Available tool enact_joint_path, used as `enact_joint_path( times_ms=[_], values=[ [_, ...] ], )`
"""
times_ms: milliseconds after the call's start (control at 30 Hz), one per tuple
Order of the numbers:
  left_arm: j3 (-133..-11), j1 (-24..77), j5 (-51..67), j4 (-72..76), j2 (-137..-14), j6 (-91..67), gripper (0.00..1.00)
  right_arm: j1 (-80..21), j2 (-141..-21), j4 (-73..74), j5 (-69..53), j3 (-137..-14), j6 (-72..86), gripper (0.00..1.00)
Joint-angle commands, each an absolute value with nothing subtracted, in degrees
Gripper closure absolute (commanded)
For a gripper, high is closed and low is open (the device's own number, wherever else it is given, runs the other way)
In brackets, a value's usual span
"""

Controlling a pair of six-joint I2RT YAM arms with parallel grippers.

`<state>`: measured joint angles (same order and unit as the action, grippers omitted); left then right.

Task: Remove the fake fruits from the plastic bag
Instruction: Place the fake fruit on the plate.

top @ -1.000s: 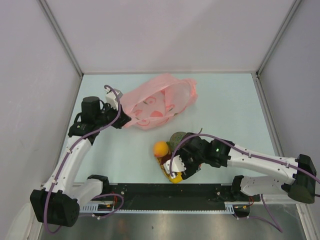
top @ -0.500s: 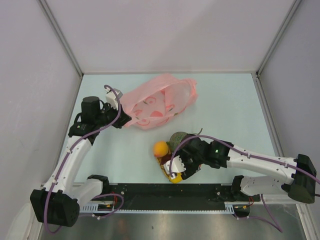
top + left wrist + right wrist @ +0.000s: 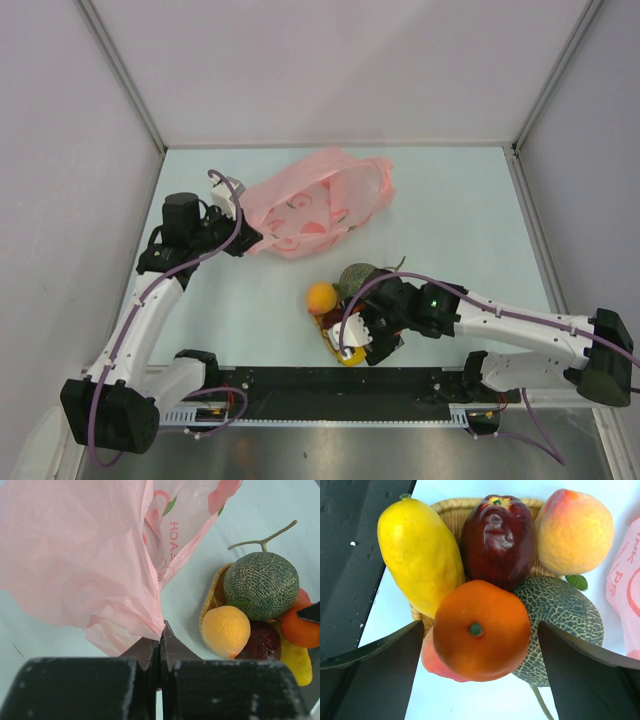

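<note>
At the table (image 3: 460, 210) front edge we see the fruits (image 3: 322, 297) piled on a woven mat (image 3: 451, 509), outside the pink bag (image 3: 75, 555). Right gripper (image 3: 479, 630) gapes around the orange (image 3: 482, 612), no contact. Left gripper (image 3: 160, 641) clamps the bag's edge.

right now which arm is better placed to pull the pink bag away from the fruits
Left. The left claw is shut on the plastic bag at its edge; the right claw stands open around the orange.

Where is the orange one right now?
In the right wrist view, the orange sits inside the open right gripper, against the melon, below the dark red apple.
</note>
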<state>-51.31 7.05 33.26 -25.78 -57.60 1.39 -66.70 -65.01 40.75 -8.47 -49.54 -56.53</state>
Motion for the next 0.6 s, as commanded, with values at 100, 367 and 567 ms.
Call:
enact_joint_path(
  times_ms=[100,367,567],
  values=[
    [-50.5,6.6,34.9,-24.1,-56.2,-0.9,1.0,-67.1,-63.5,39.5,-7.1,-49.7,-57.4,0.0],
    [-50.6,6.5,35.2,-24.2,-56.3,-1.0,1.0,-67.2,-63.0,40.2,-7.4,-49.7,-57.7,0.0],
    [-50.8,6.6,35.1,-24.3,-56.8,-1.0,1.0,-68.5,-62.8,43.9,-8.0,-53.4,-57.6,0.0]
  ],
)
